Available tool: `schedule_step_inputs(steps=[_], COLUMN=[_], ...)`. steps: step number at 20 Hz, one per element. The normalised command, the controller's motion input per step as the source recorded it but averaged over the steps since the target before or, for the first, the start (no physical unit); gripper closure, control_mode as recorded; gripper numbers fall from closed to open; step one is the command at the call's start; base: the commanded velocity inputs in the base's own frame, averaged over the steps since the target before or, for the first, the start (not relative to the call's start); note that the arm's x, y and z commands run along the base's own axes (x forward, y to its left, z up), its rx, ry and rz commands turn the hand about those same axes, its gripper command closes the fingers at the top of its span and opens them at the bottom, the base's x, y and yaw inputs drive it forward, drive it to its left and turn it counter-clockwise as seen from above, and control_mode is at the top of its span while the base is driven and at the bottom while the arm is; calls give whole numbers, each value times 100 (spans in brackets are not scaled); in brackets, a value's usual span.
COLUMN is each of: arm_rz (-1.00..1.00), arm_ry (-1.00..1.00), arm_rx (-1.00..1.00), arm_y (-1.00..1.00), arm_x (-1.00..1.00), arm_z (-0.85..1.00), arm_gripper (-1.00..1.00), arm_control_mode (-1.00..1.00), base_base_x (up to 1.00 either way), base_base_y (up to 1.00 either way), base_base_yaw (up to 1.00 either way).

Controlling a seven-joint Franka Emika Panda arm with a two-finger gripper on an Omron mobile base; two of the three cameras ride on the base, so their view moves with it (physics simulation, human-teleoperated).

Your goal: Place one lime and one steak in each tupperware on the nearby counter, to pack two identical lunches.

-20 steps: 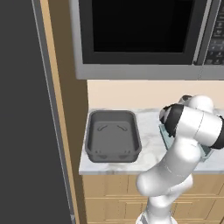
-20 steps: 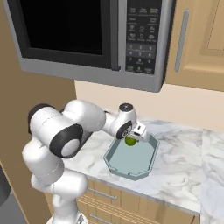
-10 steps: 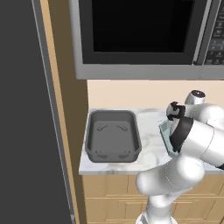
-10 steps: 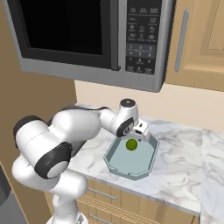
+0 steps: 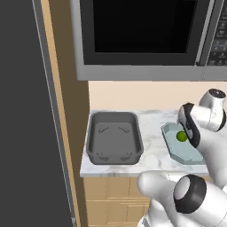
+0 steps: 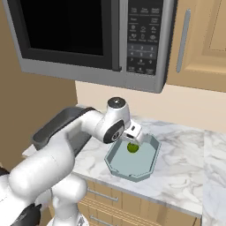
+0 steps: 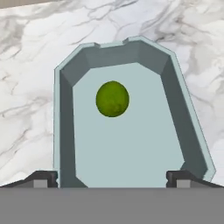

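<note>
Hand view looks down into the pale blue tray (image 7: pixel 131 144) in the middle of the frame. One green lime (image 7: pixel 112 98) lies loose on the tray floor, in the upper middle, away from the walls. The two dark fingertips (image 7: pixel 43 178) sit at the bottom corners, spread wide apart, with nothing between them. The tool (image 7: pixel 113 179) is apart from the lime.

Right base view shows the same tray (image 6: pixel 119 165) on the marbled bench (image 6: pixel 185 154), in the middle of the frame, with the lime (image 6: pixel 132 147) inside it and the tool (image 6: pixel 136 134) just above it.

Left base view shows a dark grey tray (image 5: pixel 115 138) at the left of the bench (image 5: pixel 153 150). The pale blue tray (image 5: pixel 177 148) with its lime (image 5: pixel 181 136) sits at the right.
</note>
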Motion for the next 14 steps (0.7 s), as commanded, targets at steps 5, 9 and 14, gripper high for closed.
schedule_step_inputs(steps=[5, 9, 14], arm_rz=[0, 0, 0], arm_ry=[-17, -10, 0], arm_rx=[-3, -1, 1], arm_y=[51, 29, 0], arm_x=[-100, -100, -20], arm_z=[26, 8, 0], arm_gripper=[-100, -100, -100], arm_control_mode=[-100, -100, 100], base_base_x=[0, 0, -80], base_base_y=[0, 0, 0], base_base_yaw=[0, 0, 3])
